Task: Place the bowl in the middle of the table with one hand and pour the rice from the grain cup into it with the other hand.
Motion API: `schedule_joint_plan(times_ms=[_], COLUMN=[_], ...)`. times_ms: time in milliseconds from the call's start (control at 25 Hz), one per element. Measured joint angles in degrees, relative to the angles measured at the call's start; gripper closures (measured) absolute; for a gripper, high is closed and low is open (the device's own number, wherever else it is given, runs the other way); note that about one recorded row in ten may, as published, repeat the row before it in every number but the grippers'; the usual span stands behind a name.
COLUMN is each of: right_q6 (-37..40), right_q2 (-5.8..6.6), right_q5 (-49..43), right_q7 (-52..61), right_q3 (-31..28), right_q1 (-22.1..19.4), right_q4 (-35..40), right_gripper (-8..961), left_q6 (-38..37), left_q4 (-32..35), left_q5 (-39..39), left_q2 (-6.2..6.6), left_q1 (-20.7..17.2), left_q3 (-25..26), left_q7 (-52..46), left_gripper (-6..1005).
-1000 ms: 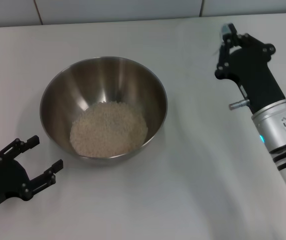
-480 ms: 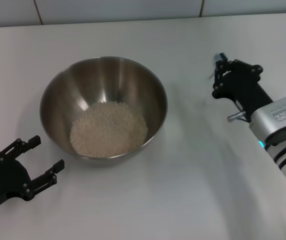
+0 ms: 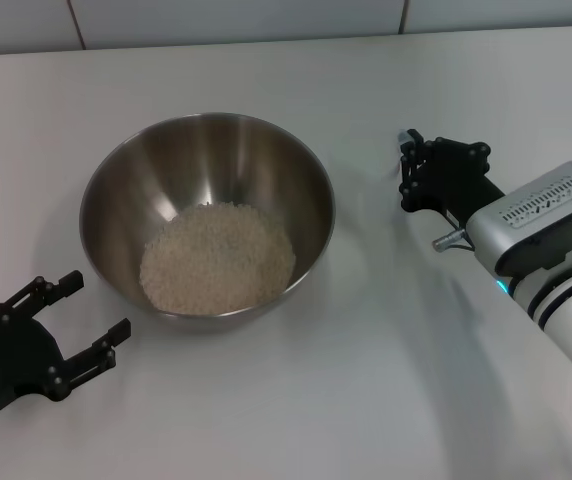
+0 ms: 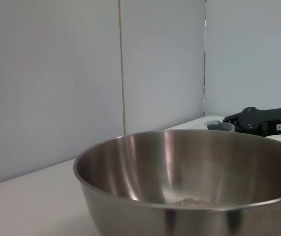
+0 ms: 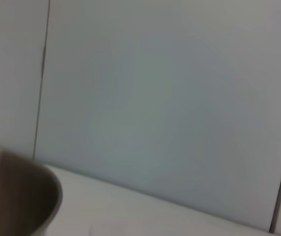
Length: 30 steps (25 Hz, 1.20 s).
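The steel bowl (image 3: 131,170) stands in the middle of the white table (image 3: 366,380) with a heap of rice (image 3: 216,258) in its bottom. It also shows in the left wrist view (image 4: 145,172) and in the right wrist view (image 5: 17,196). My right gripper (image 3: 409,170) is low over the table to the right of the bowl. It is shut on the grain cup (image 4: 220,126), which its fingers mostly hide in the head view. My left gripper (image 3: 94,305) is open and empty by the bowl's front left, apart from it.
A tiled wall (image 3: 236,20) runs along the table's far edge. Bare tabletop lies in front of the bowl and between the bowl and my right gripper.
My right arm has come down and moved left toward the bowl, tipping from raised to nearly level with the cup. The bowl, the rice and my left gripper have not moved.
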<state>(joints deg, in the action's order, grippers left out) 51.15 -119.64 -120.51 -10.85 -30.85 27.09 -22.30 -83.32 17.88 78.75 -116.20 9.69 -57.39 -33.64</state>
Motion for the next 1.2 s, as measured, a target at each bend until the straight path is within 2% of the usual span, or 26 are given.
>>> schedule_joint_plan(times_ms=[320, 560, 760, 880, 1080, 1200], right_q6=[-0.2, -0.3, -0.2, 0.8, 4.8, 7.7], right_q2=[-0.01, -0.07, -0.05, 0.20, 0.40, 0.78], right_q5=[-0.7, -0.9, -0.9, -0.9, -0.9, -0.9], right_q7=[0.1, 0.2, 0.2, 0.2, 0.2, 0.3], right_q3=[0.0, 1.1, 2.1, 2.4, 3.4, 4.5], right_q1=[0.2, -0.4, -1.9, -3.8, -7.8, -10.2], right_q4=[-0.1, -0.4, -0.7, -1.9, -2.8, -3.2], right_gripper=[942, 778, 577, 353, 345, 297], left_q6=[0.0, 0.0, 0.1, 0.1, 0.1, 0.1], left_q4=[0.1, 0.0, 0.0, 0.0, 0.0, 0.0], left_q5=[0.0, 0.0, 0.0, 0.0, 0.0, 0.0], left_q2=[0.09, 0.13, 0.18, 0.18, 0.18, 0.27], left_q1=[0.1, 0.2, 0.2, 0.1, -0.2, -0.4], left_q3=[0.0, 0.0, 0.0, 0.0, 0.0, 0.0], left_q7=[0.0, 0.0, -0.1, -0.1, -0.2, -0.2], left_gripper=[204, 203, 204, 204, 203, 204])
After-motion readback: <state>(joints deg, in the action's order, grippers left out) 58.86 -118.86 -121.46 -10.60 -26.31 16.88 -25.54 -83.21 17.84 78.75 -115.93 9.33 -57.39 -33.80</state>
